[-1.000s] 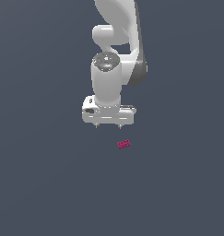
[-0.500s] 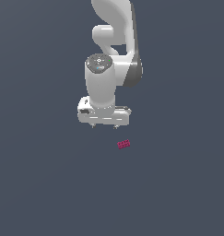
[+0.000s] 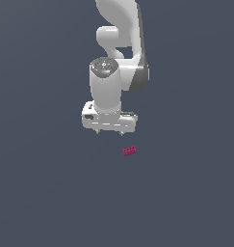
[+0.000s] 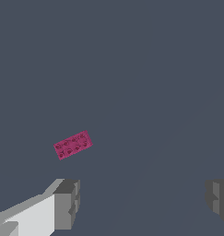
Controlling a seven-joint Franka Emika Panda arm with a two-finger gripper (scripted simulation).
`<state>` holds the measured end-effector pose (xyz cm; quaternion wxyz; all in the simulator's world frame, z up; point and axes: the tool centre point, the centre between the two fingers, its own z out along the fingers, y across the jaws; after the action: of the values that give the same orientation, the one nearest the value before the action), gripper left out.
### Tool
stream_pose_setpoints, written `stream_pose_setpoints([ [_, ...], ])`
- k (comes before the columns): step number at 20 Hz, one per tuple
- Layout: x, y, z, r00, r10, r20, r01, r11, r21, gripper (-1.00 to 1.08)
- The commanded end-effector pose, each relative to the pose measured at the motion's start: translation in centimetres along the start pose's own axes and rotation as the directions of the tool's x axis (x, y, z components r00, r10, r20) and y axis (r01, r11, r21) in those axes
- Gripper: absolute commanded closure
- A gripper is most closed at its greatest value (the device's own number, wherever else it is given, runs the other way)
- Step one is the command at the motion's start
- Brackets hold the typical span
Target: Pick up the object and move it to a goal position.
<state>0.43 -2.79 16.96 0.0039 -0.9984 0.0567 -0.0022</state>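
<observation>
Exterior view: gripper (image 3: 110, 133) points down, hanging above the grey floor (image 3: 46, 193). Pink brick (image 3: 129, 151) lies flat just below it, toward the exterior view's right, untouched.

Wrist view: fingers (image 4: 67, 204) spread wide, nothing between them; brick (image 4: 73, 144) lies outside the gap, skewed.

You are looking at a bare simulated workspace, not a real room: a flat, even slate-grey surface (image 3: 41, 193) fills both views, without walls, furniture or texture. The smooth white arm (image 3: 113, 62) is shaded like a computer render, and the ground below the claw (image 3: 110, 133) is equally featureless.
</observation>
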Motion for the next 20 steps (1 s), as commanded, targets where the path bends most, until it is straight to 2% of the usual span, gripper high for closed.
stream_pose_setpoints([
  [1,0.0,-0.2,0.2,1.0,0.019,0.001,-0.019,1.0,0.001,-0.92],
  [11,0.1,-1.5,1.6,0.985,0.17,0.003,-0.17,0.985,0.004,-0.92],
  [15,0.2,-2.3,2.5,0.965,0.261,0.005,-0.261,0.965,0.004,-0.92],
  [20,0.2,-3.4,3.7,0.926,0.376,0.007,-0.376,0.926,0.004,-0.92],
])
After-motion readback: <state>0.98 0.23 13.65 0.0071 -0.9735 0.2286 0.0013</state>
